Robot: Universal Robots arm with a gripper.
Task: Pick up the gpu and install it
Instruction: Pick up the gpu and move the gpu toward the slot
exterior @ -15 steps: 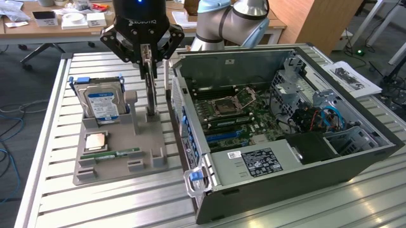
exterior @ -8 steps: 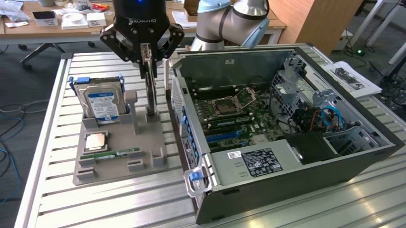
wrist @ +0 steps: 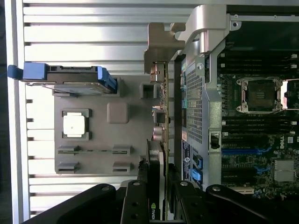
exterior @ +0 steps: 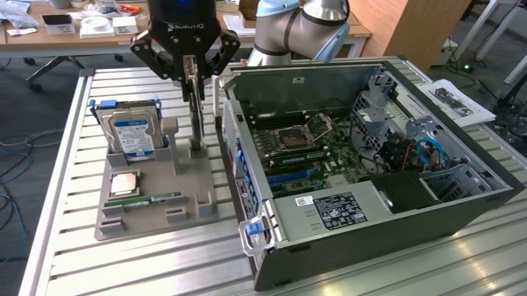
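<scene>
Over your gray holder tray (exterior: 142, 223) | claw (exterior: 191, 74) clenched on the gpu (exterior: 197, 117) (card upright, edge-on) | open computer case (exterior: 395, 229) just beside it.

Exterior view, high up, looks down on parts tray (exterior: 148, 225) and computer case (exterior: 461, 209); wrist view stares down close past gripper (wrist: 157, 186) at both.

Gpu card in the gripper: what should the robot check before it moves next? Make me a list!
1. Black gripper closed on the thin green gpu card with silver bracket: ok.
2. Card standing upright: ok.
3. Card clear of the grey plastic holder tray: cannot tell.
4. Black computer case open on top: ok.
5. Silver hard drive with blue label apart from the card: ok.
</scene>
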